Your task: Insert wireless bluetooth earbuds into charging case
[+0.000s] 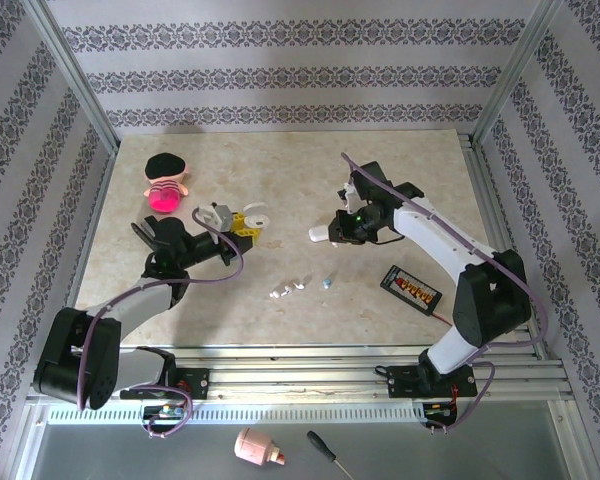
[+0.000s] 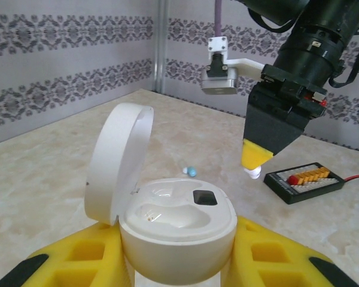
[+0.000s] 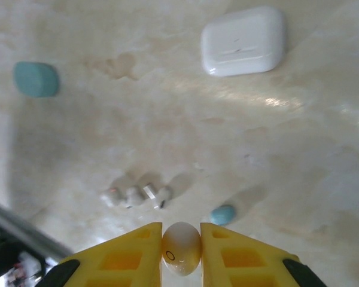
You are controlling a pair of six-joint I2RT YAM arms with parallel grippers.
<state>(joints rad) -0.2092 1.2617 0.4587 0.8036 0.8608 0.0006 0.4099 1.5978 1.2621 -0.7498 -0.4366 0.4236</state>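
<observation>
Broadly, the table [image 1: 280, 180] carries most things. To the right of the open charging case [image 2: 178, 224], well apart from it, lies a black charger board [image 2: 304, 182]. The case is round and white with its lid tipped up, and the left jaws are closed on its body. Beyond the case, raised off the table, the right jaws pinch one white earbud [image 3: 180, 248]. Past the case lie loose earbuds [image 3: 137, 195], with a teal earbud [image 3: 222, 214] near them.

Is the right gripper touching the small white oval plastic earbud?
Touching. The right wrist view shows the right gripper clamping the white earbud on both sides.
</observation>
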